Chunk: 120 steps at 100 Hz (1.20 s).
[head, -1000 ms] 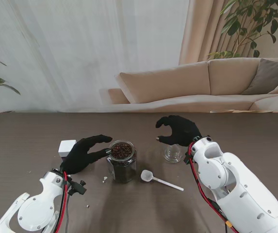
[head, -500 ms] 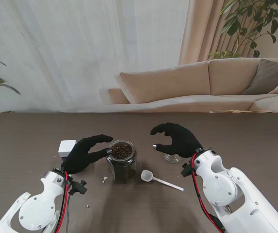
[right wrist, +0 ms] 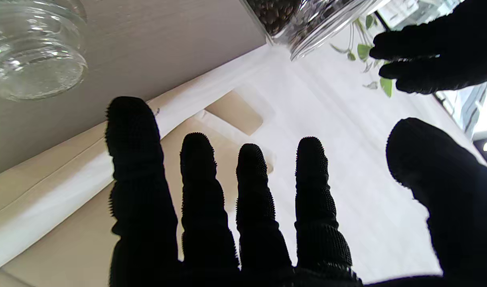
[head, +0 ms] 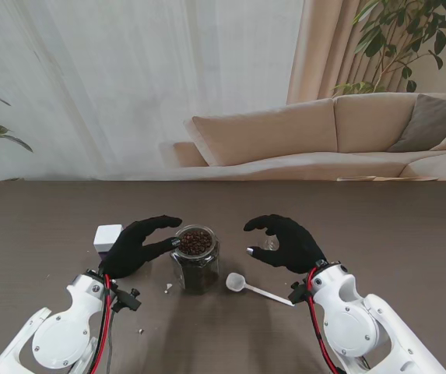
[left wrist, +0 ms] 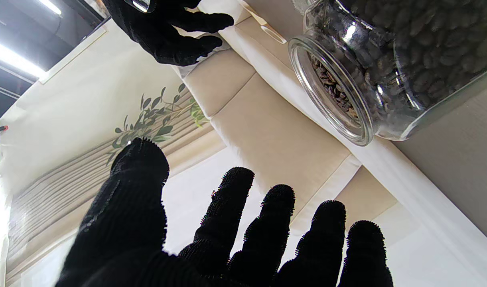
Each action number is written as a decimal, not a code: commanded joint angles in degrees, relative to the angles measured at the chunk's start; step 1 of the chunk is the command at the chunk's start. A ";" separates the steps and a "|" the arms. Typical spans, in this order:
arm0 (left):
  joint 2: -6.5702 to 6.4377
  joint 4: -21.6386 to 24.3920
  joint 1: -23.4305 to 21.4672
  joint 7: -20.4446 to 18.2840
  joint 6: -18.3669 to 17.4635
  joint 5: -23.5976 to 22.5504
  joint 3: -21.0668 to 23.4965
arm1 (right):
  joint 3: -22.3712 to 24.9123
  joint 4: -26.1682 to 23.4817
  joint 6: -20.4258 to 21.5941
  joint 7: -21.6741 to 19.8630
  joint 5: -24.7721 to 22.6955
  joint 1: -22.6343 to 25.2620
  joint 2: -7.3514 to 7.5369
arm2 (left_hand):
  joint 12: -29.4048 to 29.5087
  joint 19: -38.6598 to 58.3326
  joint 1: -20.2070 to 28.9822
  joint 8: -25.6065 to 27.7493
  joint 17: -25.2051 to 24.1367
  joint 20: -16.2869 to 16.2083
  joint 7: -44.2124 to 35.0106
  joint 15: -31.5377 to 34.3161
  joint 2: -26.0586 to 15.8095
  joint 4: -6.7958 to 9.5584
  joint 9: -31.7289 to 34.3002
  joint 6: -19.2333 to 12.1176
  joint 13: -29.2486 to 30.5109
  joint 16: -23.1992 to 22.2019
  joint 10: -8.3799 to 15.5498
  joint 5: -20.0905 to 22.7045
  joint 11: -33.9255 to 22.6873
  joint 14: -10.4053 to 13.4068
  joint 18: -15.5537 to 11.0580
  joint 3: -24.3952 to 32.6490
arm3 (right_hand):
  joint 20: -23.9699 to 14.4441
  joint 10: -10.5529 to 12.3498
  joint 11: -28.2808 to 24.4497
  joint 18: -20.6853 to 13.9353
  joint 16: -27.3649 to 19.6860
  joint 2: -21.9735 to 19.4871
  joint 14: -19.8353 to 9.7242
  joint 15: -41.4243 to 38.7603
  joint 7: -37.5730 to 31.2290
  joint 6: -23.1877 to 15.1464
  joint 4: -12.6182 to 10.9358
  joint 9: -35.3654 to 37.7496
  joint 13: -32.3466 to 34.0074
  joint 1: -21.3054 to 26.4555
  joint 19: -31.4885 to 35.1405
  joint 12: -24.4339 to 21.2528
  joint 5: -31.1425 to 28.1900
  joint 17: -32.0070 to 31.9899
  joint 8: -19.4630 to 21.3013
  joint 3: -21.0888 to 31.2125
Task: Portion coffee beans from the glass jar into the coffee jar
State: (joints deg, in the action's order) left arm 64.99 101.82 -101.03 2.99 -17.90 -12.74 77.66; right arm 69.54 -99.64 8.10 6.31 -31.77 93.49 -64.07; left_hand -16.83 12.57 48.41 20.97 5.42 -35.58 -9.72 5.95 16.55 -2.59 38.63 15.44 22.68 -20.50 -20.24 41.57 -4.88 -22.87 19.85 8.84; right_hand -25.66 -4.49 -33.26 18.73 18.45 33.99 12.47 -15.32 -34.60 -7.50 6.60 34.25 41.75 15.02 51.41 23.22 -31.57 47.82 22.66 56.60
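The glass jar (head: pixel 196 258) full of coffee beans stands open in the middle of the table; it also shows in the wrist views (left wrist: pixel 391 67) (right wrist: pixel 303 18). My left hand (head: pixel 137 246) sits just left of it, fingers spread (left wrist: pixel 243 223), holding nothing. A small empty glass coffee jar (head: pixel 270 245) (right wrist: pixel 32 52) stands to the right, mostly hidden behind my right hand (head: pixel 285 242). That hand hovers open in front of it, fingers apart (right wrist: pixel 247 207). A white scoop (head: pixel 255 289) lies on the table between the jars, nearer to me.
A white box (head: pixel 107 236) with a purple side stands left of my left hand. Small pale crumbs (head: pixel 168 287) lie near the bean jar. A beige sofa (head: pixel 339 140) runs behind the table's far edge.
My right hand has drawn back toward me and a little left, from above the small jar to in front of it. The left hand and bean jar have stayed put.
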 commanded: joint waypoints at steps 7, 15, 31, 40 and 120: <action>0.21 -0.39 0.15 -0.89 -0.55 -0.04 -0.12 | 0.10 0.11 -0.10 0.62 0.64 1.18 -0.75 | 0.07 -1.27 2.35 -0.37 -0.90 -0.17 0.67 -0.38 -0.96 1.58 -0.79 -1.77 -1.00 -0.16 1.75 -1.29 0.24 0.99 -1.17 -0.64 | 0.49 -0.44 1.62 -0.13 0.10 -1.03 0.54 0.90 1.18 -0.34 -1.34 -0.57 -1.02 0.86 -1.48 -0.50 0.67 -28.88 0.19 -0.83; 0.21 -0.76 0.54 -0.78 -0.94 -0.24 -0.38 | -0.02 0.45 0.21 1.22 0.50 1.07 -0.85 | 0.11 -1.35 2.84 -0.42 -1.10 -0.13 0.82 -0.56 -0.21 1.60 -1.26 -2.02 -1.51 -0.09 2.20 -1.73 0.37 1.40 -1.49 -0.22 | 0.29 -0.51 1.34 -0.06 0.22 -0.74 0.69 0.76 0.98 -0.31 -1.30 -0.20 -0.62 1.05 -1.50 -0.30 0.24 -28.66 0.35 -0.82; 0.12 -0.67 0.78 -0.15 -2.50 -2.36 -0.33 | -0.13 0.67 0.41 1.06 0.52 0.98 -0.81 | 0.25 -1.52 2.68 -0.70 -1.86 -0.11 1.48 -1.23 1.05 1.51 -3.67 -3.01 -3.61 0.18 3.78 -3.59 0.88 3.14 -3.57 0.62 | 0.05 -0.71 1.48 -0.04 0.32 -0.84 0.59 0.78 1.09 -0.39 -1.26 -0.08 -0.56 0.94 -1.67 -0.26 0.19 -28.59 0.41 -0.72; 0.13 0.39 -0.11 1.01 -4.34 -4.53 0.77 | -0.19 0.79 0.20 1.32 0.68 0.90 -0.90 | 0.32 -1.80 2.24 -0.99 -2.59 0.00 2.08 -1.54 1.81 1.41 -5.15 -3.23 -4.87 0.32 4.40 -5.16 1.08 4.55 -5.56 1.11 | -0.08 -0.75 1.49 0.07 0.36 -0.75 0.63 0.79 1.10 -0.20 -1.24 -0.07 -0.52 1.01 -1.77 -0.21 0.18 -28.60 0.47 -0.67; 3.56 -4.47 -11.65 18.05 -4.06 -12.03 14.80 | -1.46 2.63 -0.34 0.07 2.38 0.06 -0.85 | 1.08 -11.29 -8.58 -1.59 -7.43 19.30 9.68 -4.55 7.73 0.00 -26.48 6.20 -19.02 4.46 7.04 -31.09 3.74 15.59 -17.91 14.86 | -0.78 -1.18 1.36 -0.02 0.51 -0.55 0.61 0.66 0.79 0.94 -1.13 -0.23 -0.38 1.05 -2.05 -0.10 -0.04 -28.53 0.73 -0.46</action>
State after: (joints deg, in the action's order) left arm 67.86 100.01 -113.13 21.63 -23.38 -25.54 92.85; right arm 68.35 -97.30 7.98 7.47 -29.44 93.46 -64.74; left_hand -15.70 2.69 41.03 20.15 -1.99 -17.47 -1.65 2.34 22.69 -2.18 14.10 20.25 6.16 -16.83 -14.80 13.28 -1.96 -8.74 5.69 22.32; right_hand -25.66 -4.83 -32.50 18.73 18.45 33.99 12.99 -15.22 -34.11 -6.81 6.60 34.34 41.75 15.10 50.32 23.22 -31.58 47.82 22.82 56.74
